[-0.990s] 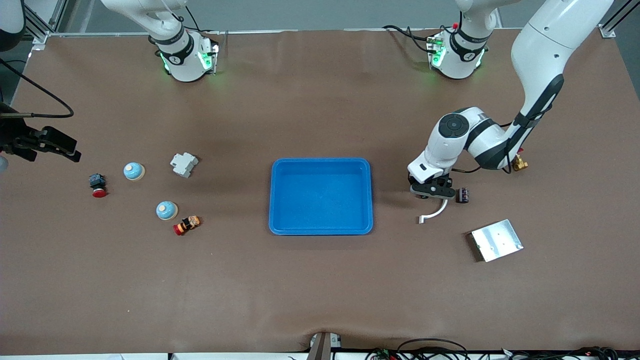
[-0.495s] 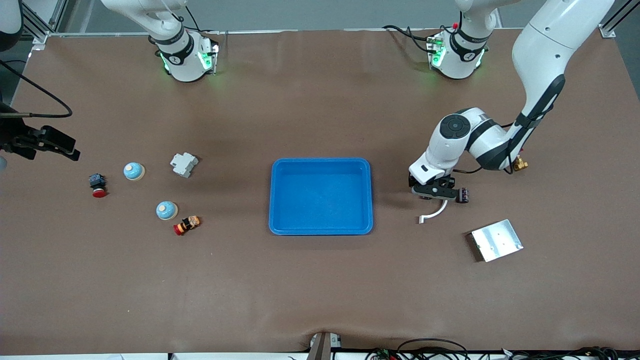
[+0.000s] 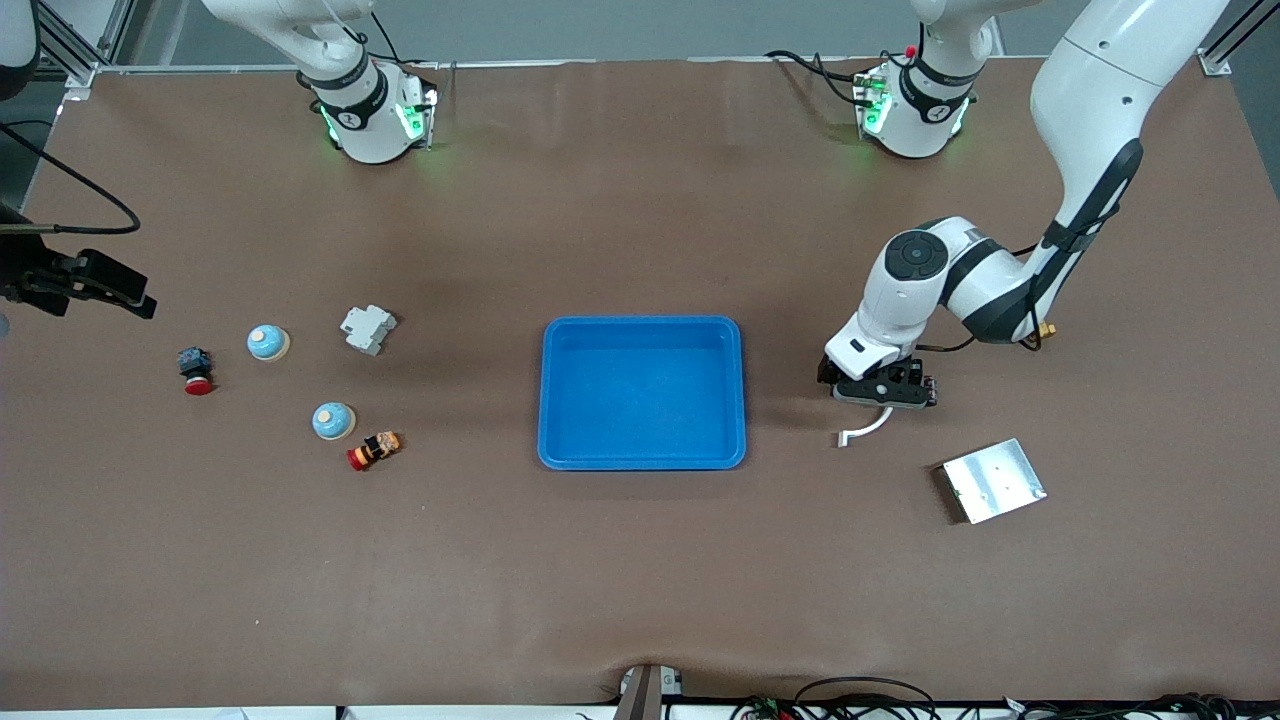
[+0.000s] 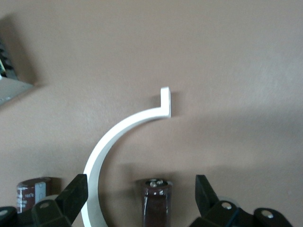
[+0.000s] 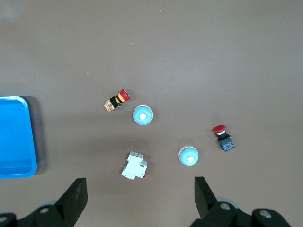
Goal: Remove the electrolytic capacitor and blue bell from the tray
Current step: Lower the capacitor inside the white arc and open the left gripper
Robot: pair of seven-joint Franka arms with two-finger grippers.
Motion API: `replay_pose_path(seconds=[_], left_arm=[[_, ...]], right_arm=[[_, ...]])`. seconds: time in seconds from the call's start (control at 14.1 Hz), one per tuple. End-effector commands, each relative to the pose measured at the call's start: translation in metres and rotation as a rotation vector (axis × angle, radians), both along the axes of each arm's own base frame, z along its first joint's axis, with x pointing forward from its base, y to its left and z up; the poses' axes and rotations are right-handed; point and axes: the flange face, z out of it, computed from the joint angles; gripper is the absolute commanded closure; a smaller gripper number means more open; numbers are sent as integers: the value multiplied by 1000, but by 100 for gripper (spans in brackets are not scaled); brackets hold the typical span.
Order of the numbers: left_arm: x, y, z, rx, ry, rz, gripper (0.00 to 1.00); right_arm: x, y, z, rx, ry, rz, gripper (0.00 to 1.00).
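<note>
The tray (image 3: 642, 392) sits empty. The left tool (image 3: 880, 392) hangs released over an electrolytic capacitor (image 4: 155, 198) on the surface beside it; the right tool (image 5: 137, 198) waits spread above 2 blue bells (image 3: 332, 421).

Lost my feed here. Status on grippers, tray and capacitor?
Left gripper open, low over capacitor on table beside white hook. Right gripper open, waiting high over the bells. Tray empty. Nothing in the way.
</note>
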Motion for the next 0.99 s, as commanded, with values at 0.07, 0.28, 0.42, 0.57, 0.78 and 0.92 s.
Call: replay_pose_path(seconds=[0.07,0.28,0.42,0.57,0.78,0.92], left_arm=[[14,12,23,-5,-23,54,0],[31,26,39,-20,-42,74,0],[44,31,50,5,-11,68,0],[62,38,70,2,28,66,0],[93,52,123,53,87,58,0],[110,59,161,45,120,80,0]], right_arm=[[-4,-4,8,6,-7,-3,0],[-4,-5,7,4,-7,0,0],[-4,-4,7,4,-3,-2,0],[-4,-4,7,4,-7,-2,0],[-4,-4,7,4,-6,-2,0],[-4,-4,7,4,-6,-2,0]])
